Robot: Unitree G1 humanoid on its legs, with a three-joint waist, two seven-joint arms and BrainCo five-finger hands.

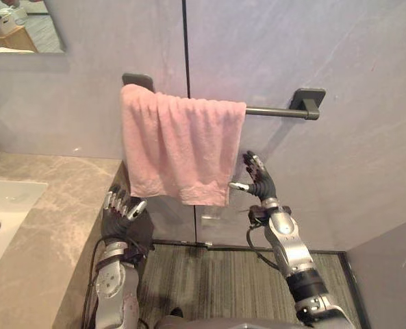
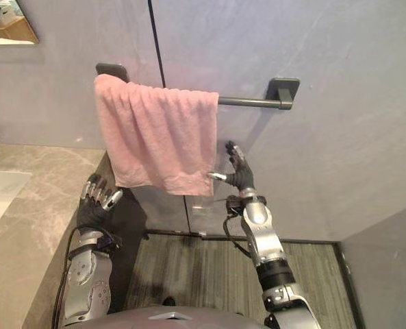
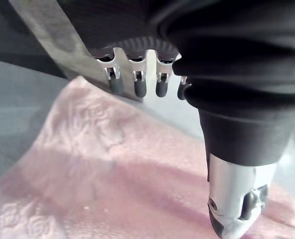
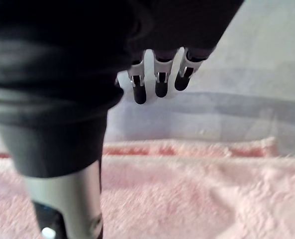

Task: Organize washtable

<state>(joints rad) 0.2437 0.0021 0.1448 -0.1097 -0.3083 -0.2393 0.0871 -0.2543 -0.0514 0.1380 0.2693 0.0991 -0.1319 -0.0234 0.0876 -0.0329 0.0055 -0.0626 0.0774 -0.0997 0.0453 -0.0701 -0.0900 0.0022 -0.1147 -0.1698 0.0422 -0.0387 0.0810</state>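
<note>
Towel of pink terry cloth [image 1: 179, 147] hangs draped over the dark grey metal wall bar [image 1: 274, 111], its lower hem just above the fingertips of our left hand [image 1: 122, 214], whose fingers are relaxed and spread, grasping nothing. Our right hand [image 1: 261, 184] stands just beside the towel's other lower corner, fingers straight and released, thumb pointing at the hem, though we cannot tell whether it touches. Beyond the left fingers' outer side lies the beige marble countertop [image 1: 59, 205] with its white rectangular sink [image 1: 7, 199].

Soft, even light; faint diffuse shadows.
</note>
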